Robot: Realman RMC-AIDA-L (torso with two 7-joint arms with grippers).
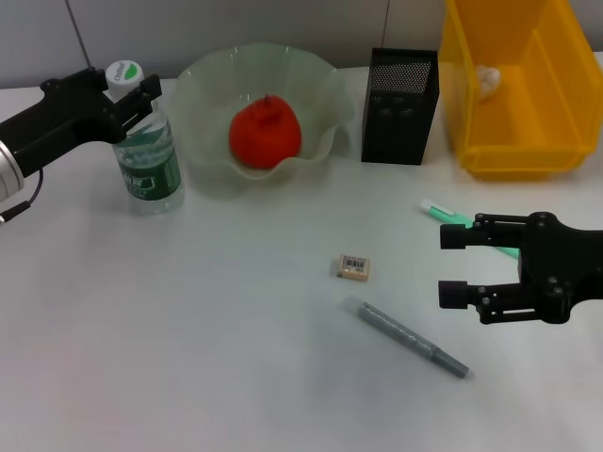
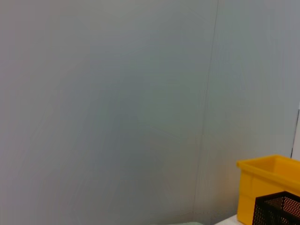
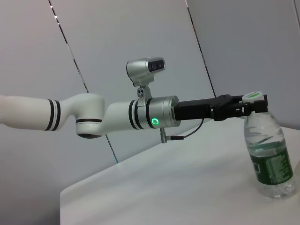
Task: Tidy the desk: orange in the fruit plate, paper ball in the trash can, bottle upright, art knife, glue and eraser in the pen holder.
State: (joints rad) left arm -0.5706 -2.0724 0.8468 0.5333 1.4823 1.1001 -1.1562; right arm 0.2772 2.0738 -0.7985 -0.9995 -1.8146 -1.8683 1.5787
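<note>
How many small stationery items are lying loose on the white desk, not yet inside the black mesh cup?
3: the small beige rectangular eraser mid-desk, the grey pen-like stick just in front of it, and the pale green stick partly hidden behind the right gripper. More could be hidden inside the cup.

White desk (image 1: 188, 358) against grey panelled wall (image 2: 103, 103)

Bright, even overhead light; soft shadows, left wrist view hazy.

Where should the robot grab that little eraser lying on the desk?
Probably from straight above, closing across the two short sides of the eraser. It lies flat, sticker up, so only its low edges offer grip. The open right gripper is nearest.
</note>
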